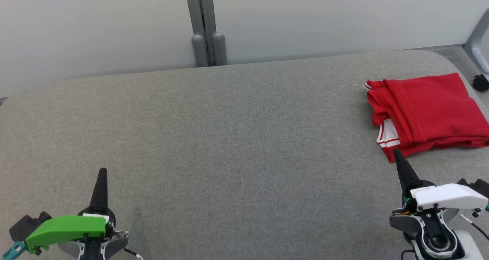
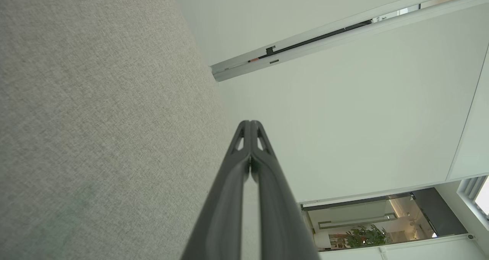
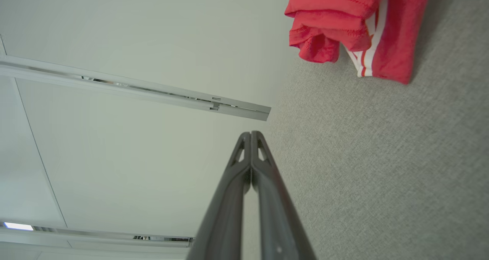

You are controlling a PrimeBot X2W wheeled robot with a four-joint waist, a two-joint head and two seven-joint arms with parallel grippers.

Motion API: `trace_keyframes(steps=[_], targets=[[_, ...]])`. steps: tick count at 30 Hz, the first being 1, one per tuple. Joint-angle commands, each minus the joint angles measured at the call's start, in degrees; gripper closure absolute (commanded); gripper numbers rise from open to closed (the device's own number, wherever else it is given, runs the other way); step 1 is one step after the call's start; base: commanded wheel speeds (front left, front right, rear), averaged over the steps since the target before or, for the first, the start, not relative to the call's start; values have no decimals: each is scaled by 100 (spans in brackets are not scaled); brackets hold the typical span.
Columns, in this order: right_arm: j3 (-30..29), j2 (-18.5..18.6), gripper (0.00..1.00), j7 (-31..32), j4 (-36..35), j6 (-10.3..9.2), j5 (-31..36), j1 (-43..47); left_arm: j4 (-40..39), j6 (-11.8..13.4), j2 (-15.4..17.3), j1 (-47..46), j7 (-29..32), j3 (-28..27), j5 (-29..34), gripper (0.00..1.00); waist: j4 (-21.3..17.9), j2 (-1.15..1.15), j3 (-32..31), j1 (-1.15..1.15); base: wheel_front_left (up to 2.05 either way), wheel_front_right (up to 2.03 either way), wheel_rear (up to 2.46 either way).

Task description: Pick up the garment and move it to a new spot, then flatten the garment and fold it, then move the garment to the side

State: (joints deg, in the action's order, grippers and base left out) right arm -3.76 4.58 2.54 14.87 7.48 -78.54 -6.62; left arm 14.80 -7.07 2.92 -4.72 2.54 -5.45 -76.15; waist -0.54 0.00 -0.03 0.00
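The garment is red with white-striped trim, folded into a compact stack at the far right of the grey padded surface. In the right wrist view the garment sits at the top right. My right gripper is shut and empty, its tip just below the garment's near edge. The same shut fingers point past the garment. My left gripper is shut and empty at the lower left, far from the garment. Its tip points along the surface toward the wall.
A pale wall with a grey post runs behind the surface. A grey frame leg with a black caster stands off the right edge. A wide stretch of bare grey fabric lies between the two grippers.
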Motion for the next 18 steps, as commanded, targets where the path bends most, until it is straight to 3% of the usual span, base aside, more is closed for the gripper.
trace_keyframes(steps=[1,18], targets=[[-42,-1,100,41,-57,2,-135,11,-53,-36,8,-120,44,-30,-162,100,2,0,1,0,0,0,0],[-179,-97,100,248,-81,2,-799,37,-71,-51,2,-155,238,-82,-934,100,27,0,10,0,0,0,0]])
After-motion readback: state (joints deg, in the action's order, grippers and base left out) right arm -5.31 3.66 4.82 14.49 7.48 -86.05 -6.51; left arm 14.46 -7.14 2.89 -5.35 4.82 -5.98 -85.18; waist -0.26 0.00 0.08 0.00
